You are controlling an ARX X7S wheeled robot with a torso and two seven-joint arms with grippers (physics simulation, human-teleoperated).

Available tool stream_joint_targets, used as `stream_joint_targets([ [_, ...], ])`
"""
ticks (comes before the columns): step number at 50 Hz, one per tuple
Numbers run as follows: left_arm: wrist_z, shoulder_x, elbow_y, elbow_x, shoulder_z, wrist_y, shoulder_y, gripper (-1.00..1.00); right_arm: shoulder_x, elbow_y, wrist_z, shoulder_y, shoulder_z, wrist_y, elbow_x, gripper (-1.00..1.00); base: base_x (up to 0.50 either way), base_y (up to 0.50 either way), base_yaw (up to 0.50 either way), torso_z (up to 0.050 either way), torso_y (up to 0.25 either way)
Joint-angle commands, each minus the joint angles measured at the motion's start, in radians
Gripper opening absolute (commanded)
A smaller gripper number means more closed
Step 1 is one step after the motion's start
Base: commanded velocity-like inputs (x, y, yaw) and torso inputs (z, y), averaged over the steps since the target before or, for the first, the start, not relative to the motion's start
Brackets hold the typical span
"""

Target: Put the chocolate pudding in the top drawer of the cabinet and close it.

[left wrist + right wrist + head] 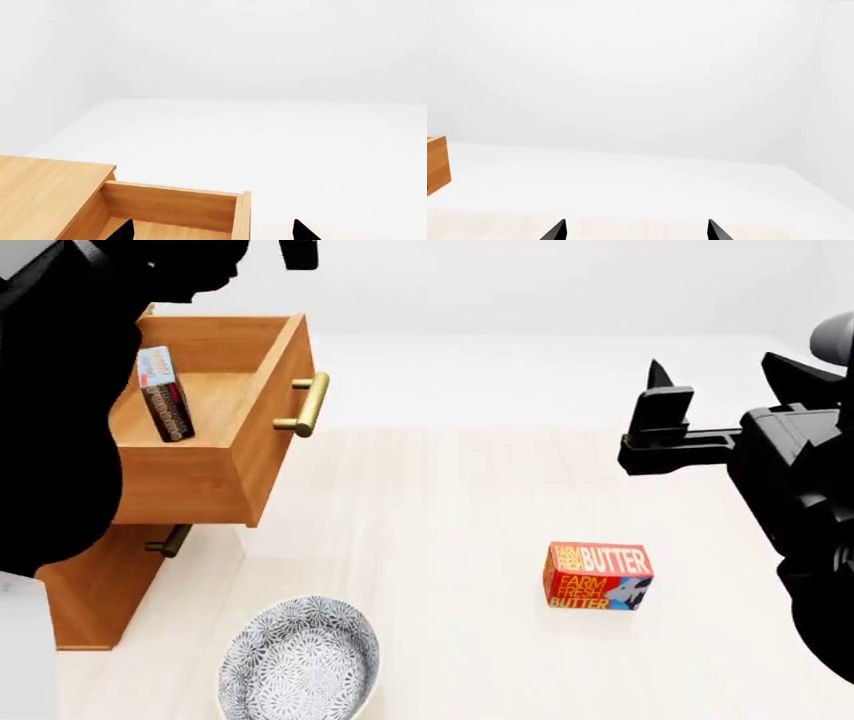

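Note:
The light brown cabinet [91, 590] stands at the left of the head view. Its top drawer [187, 485] is pulled out, brass bar handle [304, 405] facing right. The chocolate pudding [163, 392], a thin blue and brown box, stands on edge inside the drawer. In the left wrist view my left gripper [212, 232] hangs open over the drawer's [167, 205] far corner with nothing between its fingertips. My right gripper [663, 400] floats at the right, well away from the cabinet. It is open and empty in the right wrist view [636, 232].
A red "Farm Fresh Butter" box [598, 576] lies on the pale floor to the right of centre. A patterned blue-grey bowl [299, 660] sits near the front, below the drawer. The lower drawer's handle [170, 540] shows under the open drawer.

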Motion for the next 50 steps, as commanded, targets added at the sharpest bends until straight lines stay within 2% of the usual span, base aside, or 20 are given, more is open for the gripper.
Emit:
stream_joint_targets([
  [1, 0.065, 0.018, 0.002, 0.38, -0.378, 0.024, 0.004, 1.0, 0.0, -0.004, 0.014, 0.021, -0.005, 0.007, 0.019, 1.0, 0.0, 0.0, 0.0, 0.0, 0.0],
  [5, 0.068, 0.018, 0.044, 0.517, -0.52, 0.04, 0.014, 1.0, 0.002, -0.008, 0.02, 0.021, -0.003, 0.006, 0.027, 1.0, 0.0, 0.0, 0.0, 0.0, 0.0],
  [6, 0.063, 0.012, 0.082, 0.523, -0.526, 0.059, 0.007, 1.0, 0.003, -0.009, 0.02, 0.021, -0.002, 0.005, 0.027, 1.0, 0.0, 0.0, 0.0, 0.0, 0.0],
  [8, -0.005, -0.052, 0.312, 0.539, -0.552, 0.161, -0.053, 1.0, 0.004, -0.011, 0.022, 0.02, -0.001, 0.004, 0.029, 1.0, 0.0, 0.0, 0.0, 0.0, 0.0],
  [12, -0.102, -0.135, 0.619, 0.578, -0.58, 0.291, -0.119, 1.0, 0.004, -0.013, 0.026, 0.021, -0.002, 0.004, 0.033, 1.0, 0.0, 0.0, 0.0, 0.0, 0.0],
  [18, -0.186, -0.206, 0.917, 0.642, -0.603, 0.404, -0.157, 1.0, 0.007, -0.017, 0.028, 0.021, 0.0, 0.002, 0.038, 1.0, 0.0, 0.0, 0.0, 0.0, 0.0],
  [23, -0.235, -0.237, 1.07, 0.684, -0.613, 0.456, -0.167, 1.0, 0.011, -0.021, 0.031, 0.018, 0.003, -0.001, 0.043, 1.0, 0.0, 0.0, 0.0, 0.0, 0.0],
  [35, -0.321, -0.281, 1.278, 0.763, -0.617, 0.532, -0.146, 1.0, 0.017, -0.023, 0.025, 0.004, 0.009, -0.012, 0.038, 1.0, 0.0, 0.0, 0.0, 0.0, 0.0],
  [50, -0.348, -0.281, 1.325, 0.809, -0.599, 0.578, -0.02, 1.0, 0.016, -0.024, 0.026, 0.003, 0.002, -0.014, 0.036, 1.0, 0.0, 0.0, 0.0, 0.0, 0.0],
])
